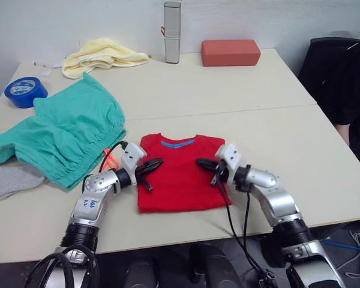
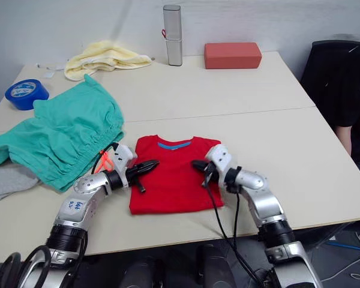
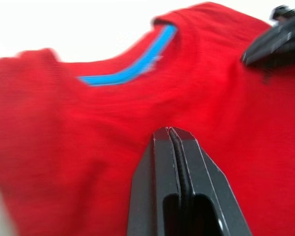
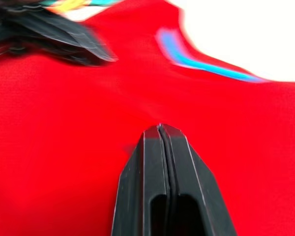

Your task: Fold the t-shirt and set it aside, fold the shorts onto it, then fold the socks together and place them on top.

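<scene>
White counter carries the folded t-shirt; left claw and right claw, both pressed together empty, likely flatten it.

The light grey knitted sock lies partly under the teal-green soft fabric shorts, so whether it is 1 sock or 2 cannot be told, and the picture's left edge cuts it off. Only a short loop of the orange drawstring shows past the shorts' waistband, beside the left arm. The left pincer and the right pincer cover parts of the folded bright red cotton t-shirt. In the left wrist view the t-shirt's blue collar band is blurred. The dark seated figure beyond the tabletop is cut off at the right edge.
</scene>
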